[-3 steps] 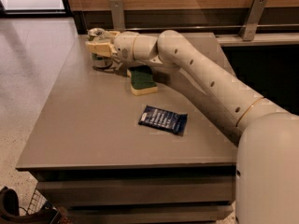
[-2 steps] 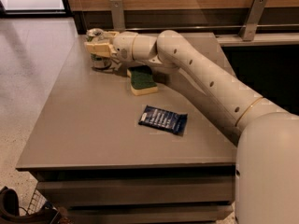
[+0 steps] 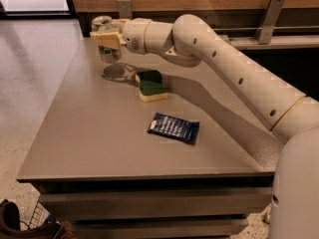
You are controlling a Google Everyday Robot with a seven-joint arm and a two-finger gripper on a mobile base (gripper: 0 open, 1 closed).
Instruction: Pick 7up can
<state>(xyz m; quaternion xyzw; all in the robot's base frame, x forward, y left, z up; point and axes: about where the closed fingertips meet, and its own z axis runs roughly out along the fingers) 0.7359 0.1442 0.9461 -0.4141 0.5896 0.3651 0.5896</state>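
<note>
The 7up can (image 3: 108, 55), silver-topped with a whitish body and green markings, is at the table's far left corner. It is held upright a little above the grey table (image 3: 94, 133), with its shadow on the surface below. My gripper (image 3: 105, 38) reaches in from the right and is shut on the can's middle; its cream fingers (image 3: 102, 39) cover part of the body. The arm stretches back across the table to the lower right.
A green-and-yellow sponge (image 3: 150, 85) lies just right of and nearer than the can. A flat dark blue packet (image 3: 173, 128) lies mid-table. A wooden wall with metal brackets (image 3: 269, 16) runs behind. The floor drops away on the left.
The gripper has risen a little with the can in it; the can has come off the table and its shadow now shows beneath it. Sponge and packet have not moved.
</note>
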